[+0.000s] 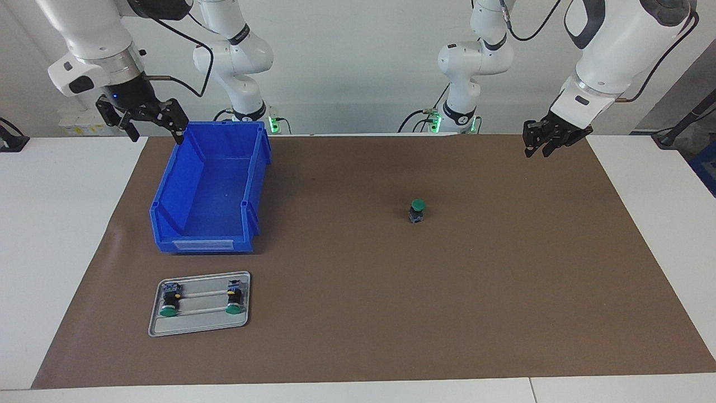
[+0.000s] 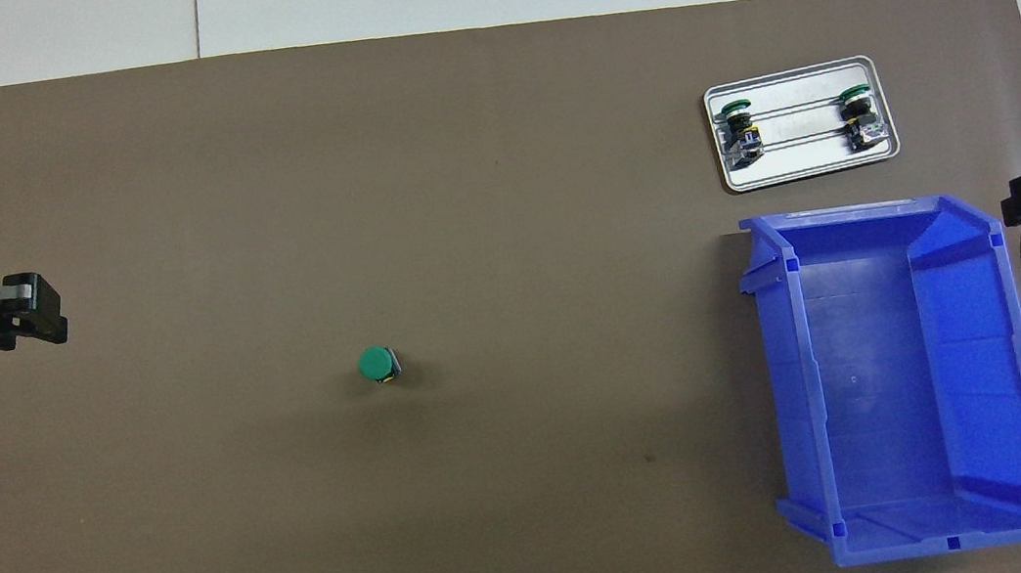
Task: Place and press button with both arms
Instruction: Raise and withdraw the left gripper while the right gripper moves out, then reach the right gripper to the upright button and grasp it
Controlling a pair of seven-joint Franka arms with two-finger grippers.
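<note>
- Button [image 1: 417, 210] is standing upright on its block base near the middle of the facing view, a little toward the left arm's end of the tabletop; nothing is touching it, and its round green cap is facing up.
- Blue bin [image 1: 210, 187] is sitting at the upper left of the facing view, at the right arm's end; it is a hard, glossy plastic box with sloped walls and a cut-down front lip, and nothing is lying inside it.
- Metal tray [image 1: 199, 327] is lying at the lower left of the facing view, farther from the robots than the bin; it is a flat grey rectangle with rounded corners and a raised rim.
- Two more buttons [image 1: 169, 299] are lying on their sides in the tray, one toward each end, green caps pointing away from the robots.
- Brown mat [image 1: 503, 313] is covering most of the white tabletop [image 1: 61, 235]; it is looking matte and smooth, with a slight wave along one edge.
- Left end effector [image 1: 543, 146] is hanging over the mat's corner at the upper right of the facing view, gripping nothing; I cannot tell how wide its fingers are standing.
- Right end effector [image 1: 155, 130] is hovering beside the bin's upper corner at the upper left, fingers spread apart and empty.
- Plain pale wall is running along the top of the facing view.
</note>
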